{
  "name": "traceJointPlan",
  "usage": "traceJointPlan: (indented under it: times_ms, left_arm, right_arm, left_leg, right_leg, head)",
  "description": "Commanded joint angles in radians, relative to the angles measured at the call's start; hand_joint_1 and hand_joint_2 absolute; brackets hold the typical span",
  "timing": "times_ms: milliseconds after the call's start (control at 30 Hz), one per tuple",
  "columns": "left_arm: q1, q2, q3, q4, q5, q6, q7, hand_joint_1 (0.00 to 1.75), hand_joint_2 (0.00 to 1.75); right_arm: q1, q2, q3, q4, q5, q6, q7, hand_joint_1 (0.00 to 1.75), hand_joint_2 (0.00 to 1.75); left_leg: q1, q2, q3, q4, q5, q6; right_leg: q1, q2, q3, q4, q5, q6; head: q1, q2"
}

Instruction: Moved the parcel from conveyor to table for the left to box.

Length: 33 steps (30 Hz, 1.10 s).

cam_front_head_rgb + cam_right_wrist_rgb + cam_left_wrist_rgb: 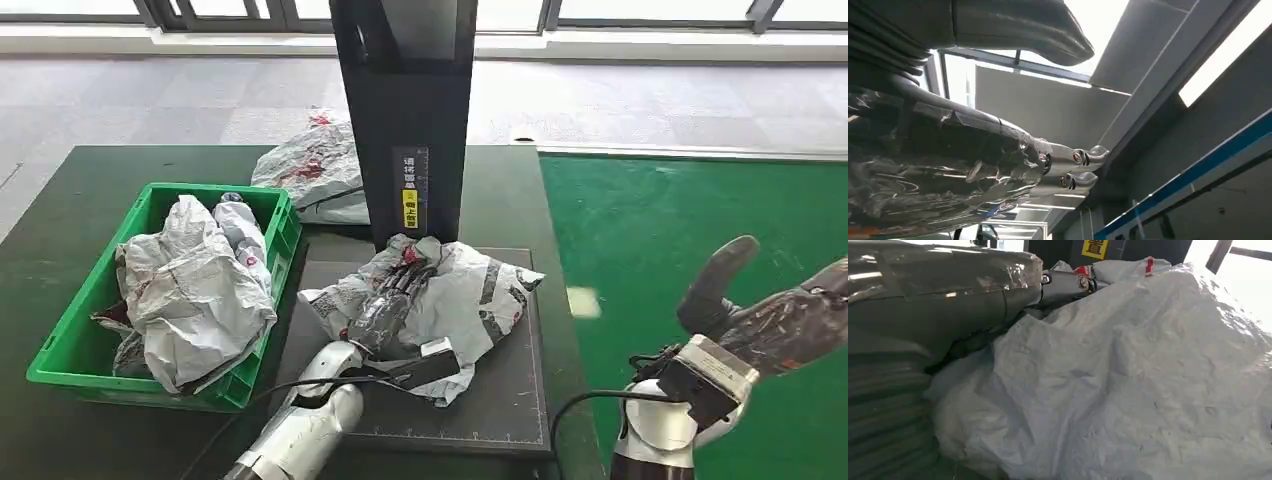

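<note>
1. We see the parcel (450, 300), a crumpled grey-and-white plastic mailer bag, lying on the dark mat (500, 400) on the table, just in front of the black upright post (405, 110) and right of the green crate (75, 345).
2. Our left hand (390, 305) lies on top of the parcel with its fingers stretched out along the film toward the post. From the head view and the left wrist view we cannot tell whether those fingers have actually closed on a fold or merely rest there.
3. Our right hand (775, 315) is raised over the green conveyor surface (650, 230) on the right, fingers spread and thumb up, holding nothing.
4. We judge the parcel light and soft: the bag is slack, wrinkled and glossy, so it will likely sag and slide rather than keep its shape.
5. We would take hold at a bunched ridge near the middle, where loose film gathers under the fingers, not at a flat edge that could slip out.
6. The crate already holds several similar bags (195, 290), so the parcel will have to settle on top of them; another bag (315, 170) lies farther back on the table.
</note>
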Motion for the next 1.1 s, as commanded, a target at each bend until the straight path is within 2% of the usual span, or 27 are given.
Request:
traceJointPlan:
  times_ms: [33,233,400,533,567,600,633,667,700,733,767,800,967,1033,1100]
  left_arm:
    - [-0.039,0.018,-0.037,0.083,-0.005,-0.012,0.006,0.00,1.75]
    - [-0.039,0.018,-0.037,0.083,-0.005,-0.012,0.006,0.00,1.75]
    - [-0.069,0.026,-0.082,0.185,-0.134,-0.047,0.151,0.00,1.75]
    - [-0.079,0.021,-0.095,0.239,-0.185,-0.071,0.210,0.00,1.75]
    - [-0.080,0.021,-0.102,0.249,-0.200,-0.079,0.229,1.27,1.75]
    - [-0.082,0.021,-0.104,0.255,-0.214,-0.084,0.242,1.75,1.75]
    - [-0.080,0.019,-0.101,0.254,-0.216,-0.079,0.240,1.75,1.75]
    - [-0.078,0.020,-0.098,0.253,-0.217,-0.077,0.236,1.75,1.75]
    - [-0.055,0.015,-0.070,0.197,-0.185,0.054,0.151,1.75,1.75]
    - [-0.045,-0.002,-0.075,0.147,-0.127,0.046,0.084,1.75,1.75]
    - [-0.030,0.017,-0.050,0.119,-0.080,0.035,-0.005,1.75,1.75]
    - [-0.011,0.019,-0.038,0.050,-0.061,0.031,-0.036,1.75,1.75]
    - [0.020,0.030,-0.001,-0.116,-0.037,0.018,-0.046,1.75,1.75]
    - [0.022,0.029,0.020,-0.159,-0.015,0.055,-0.064,1.75,1.75]
    - [0.045,0.023,0.055,-0.240,0.003,0.156,-0.076,1.75,1.75]
  right_arm:
    - [0.036,0.034,-0.069,-0.006,-0.002,0.002,0.001,0.00,0.00]
    - [0.036,0.034,-0.069,-0.006,-0.002,0.002,0.001,0.00,0.00]
    - [0.043,0.034,-0.071,-0.015,-0.006,0.002,0.001,0.00,0.00]
    - [0.046,0.034,-0.072,-0.017,-0.015,0.002,0.001,0.00,0.00]
    - [0.048,0.034,-0.071,-0.017,-0.019,0.002,0.001,0.00,0.00]
    - [0.049,0.034,-0.071,-0.018,-0.020,0.002,0.001,0.00,0.00]
    - [0.051,0.034,-0.070,-0.016,-0.018,0.002,0.001,0.00,1.75]
    - [0.052,0.034,-0.070,-0.015,-0.019,0.002,0.001,0.00,1.75]
    - [0.063,0.034,-0.057,0.031,-0.011,0.002,0.001,0.00,1.75]
    - [0.062,0.034,0.010,-0.040,0.088,0.002,0.127,0.00,1.75]
    - [0.050,0.034,-0.055,0.054,-0.013,0.002,0.001,0.00,1.75]
    - [0.043,0.034,-0.062,0.062,-0.014,0.002,0.001,0.00,1.75]
    - [0.047,0.034,-0.065,0.062,-0.013,0.002,0.001,0.00,1.75]
    - [0.047,0.034,-0.064,0.064,-0.012,0.002,0.001,0.00,1.75]
    - [0.047,0.034,-0.068,0.063,-0.008,0.002,0.001,0.00,1.75]
  left_leg:
    - [0.000,-0.002,0.002,-0.003,0.001,0.000]
    - [0.000,-0.002,0.003,-0.004,0.001,0.001]
    - [0.000,-0.002,0.002,-0.002,0.001,0.000]
    - [0.000,-0.002,0.004,-0.004,0.001,0.000]
    - [0.000,-0.003,0.004,-0.002,0.001,0.000]
    - [0.000,-0.003,0.004,-0.003,0.001,0.001]
    - [0.000,-0.003,0.005,-0.004,0.002,0.001]
    - [0.000,-0.003,0.005,-0.005,0.002,0.001]
    - [0.000,-0.002,0.006,-0.006,0.003,0.002]
    - [0.000,-0.002,0.007,-0.003,0.000,0.002]
    - [0.000,-0.001,0.007,-0.002,-0.001,0.002]
    - [0.000,0.000,0.009,-0.004,0.001,0.003]
    - [0.001,-0.002,0.007,-0.002,0.001,0.004]
    - [0.001,-0.001,0.007,-0.003,0.001,0.004]
    - [0.001,0.000,0.006,-0.001,0.000,0.004]
  right_leg:
    - [0.001,-0.005,0.003,-0.003,0.000,0.000]
    - [0.000,-0.005,0.004,-0.004,0.000,0.000]
    - [0.000,-0.004,0.003,-0.002,0.000,0.000]
    - [0.000,-0.004,0.005,-0.004,0.000,0.000]
    - [0.000,-0.004,0.005,-0.002,0.000,0.000]
    - [0.000,-0.004,0.006,-0.003,0.000,0.000]
    - [0.000,-0.005,0.007,-0.004,0.001,0.001]
    - [0.000,-0.005,0.007,-0.005,0.001,0.001]
    - [0.000,-0.005,0.008,-0.006,0.002,0.001]
    - [0.000,-0.004,0.009,-0.003,0.000,0.002]
    - [0.000,-0.003,0.008,-0.001,-0.001,0.002]
    - [0.000,-0.002,0.010,-0.004,0.001,0.002]
    - [0.000,-0.004,0.009,-0.002,0.000,0.003]
    - [0.000,-0.002,0.009,-0.003,0.000,0.003]
    - [0.000,-0.002,0.008,-0.002,0.000,0.003]
  head:
    - [0.000,0.000]
    - [0.000,0.000]
    - [0.000,0.000]
    - [0.000,0.000]
    - [0.000,0.000]
    - [0.000,0.000]
    - [0.000,0.000]
    - [0.000,0.000]
    - [0.000,0.000]
    - [0.000,0.000]
    - [0.000,0.000]
    - [0.000,0.000]
    - [0.000,0.000]
    - [0.000,0.000]
    - [0.000,0.000]
